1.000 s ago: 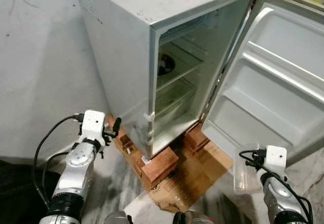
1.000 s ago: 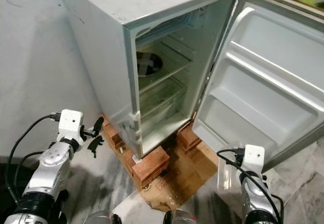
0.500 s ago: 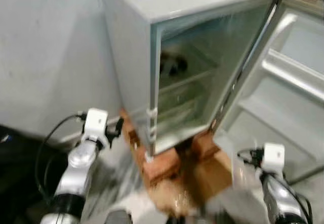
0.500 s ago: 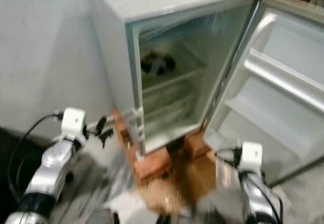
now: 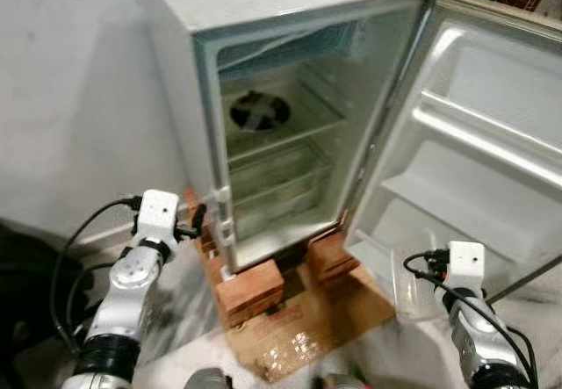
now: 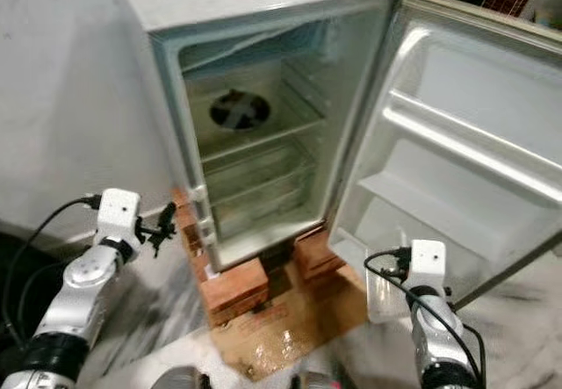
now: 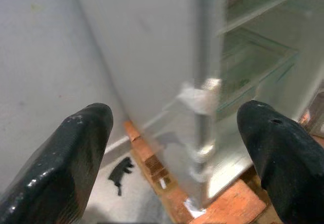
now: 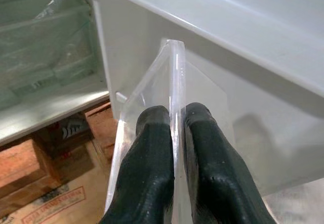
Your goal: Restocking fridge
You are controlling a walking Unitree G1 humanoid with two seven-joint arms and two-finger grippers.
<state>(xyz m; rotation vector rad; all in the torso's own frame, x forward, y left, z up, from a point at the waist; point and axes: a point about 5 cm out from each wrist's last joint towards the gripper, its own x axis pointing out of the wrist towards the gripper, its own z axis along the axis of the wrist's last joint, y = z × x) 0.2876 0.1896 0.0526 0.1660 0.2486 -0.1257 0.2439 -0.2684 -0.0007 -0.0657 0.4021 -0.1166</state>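
A small white fridge [image 5: 263,134] stands open on bricks [image 5: 250,285]. The right pincer [image 8: 172,133] grasps a clear plastic tray [image 8: 152,97] near the door's [image 5: 474,143] lower edge. The left pincer [image 7: 177,148] is released beside the fridge's left side.

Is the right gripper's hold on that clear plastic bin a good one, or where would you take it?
The right gripper pinches the clear plastic bin by one thin wall, fingers on either side of the upright rim. That suits it: the wall is flat and narrow enough to clamp, and coming from the open edge keeps the body free. I would keep this hold toward the open fridge.
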